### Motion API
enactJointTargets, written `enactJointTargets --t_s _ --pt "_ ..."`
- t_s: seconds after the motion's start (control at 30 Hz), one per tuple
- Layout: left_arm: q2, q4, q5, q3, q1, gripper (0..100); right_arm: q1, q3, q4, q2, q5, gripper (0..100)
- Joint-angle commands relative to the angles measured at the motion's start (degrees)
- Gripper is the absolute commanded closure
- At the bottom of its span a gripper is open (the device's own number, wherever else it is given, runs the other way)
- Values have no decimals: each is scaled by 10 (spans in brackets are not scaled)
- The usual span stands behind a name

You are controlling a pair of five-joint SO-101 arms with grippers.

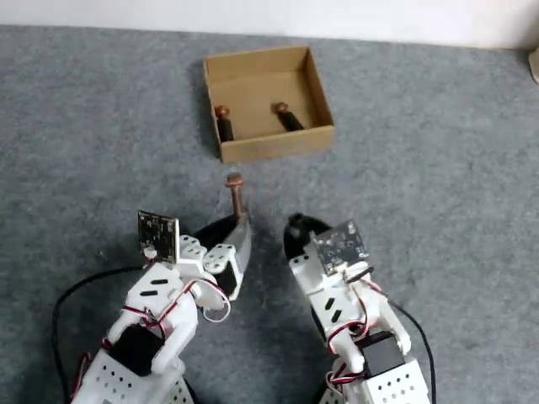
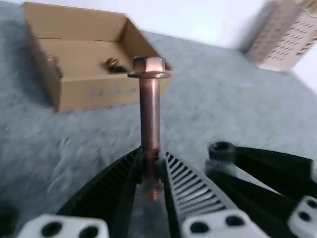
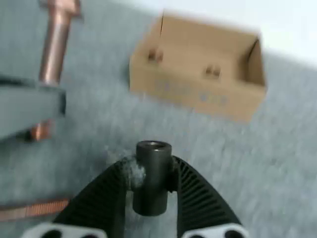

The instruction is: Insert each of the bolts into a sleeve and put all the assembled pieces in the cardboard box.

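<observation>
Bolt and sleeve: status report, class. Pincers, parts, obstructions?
Left pincer shut on bolt, gripped at threaded end. Right pincer shut on sleeve. Two assembled pieces in cardboard box. Nothing seen between bolt and sleeve.

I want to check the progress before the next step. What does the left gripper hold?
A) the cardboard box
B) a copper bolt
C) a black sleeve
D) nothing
B: the left gripper is shut on the shank of the copper bolt, head up; the black sleeve is in the right gripper.
</observation>
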Motion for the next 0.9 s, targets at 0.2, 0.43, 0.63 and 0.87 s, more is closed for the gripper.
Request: enactJointTargets --t_s 0.2,0.43,0.63,0.87 --pt "424 1 -6 -170 -6 992 31 -5 36 -7 0 995" --pt "835 -9 -7 -375 -17 993 31 22 -6 -7 1 995" --pt "953 -9 -9 -446 -20 989 33 33 -20 -7 4 995" --pt "953 -8 -10 -444 -17 784 33 33 -20 -7 4 995"
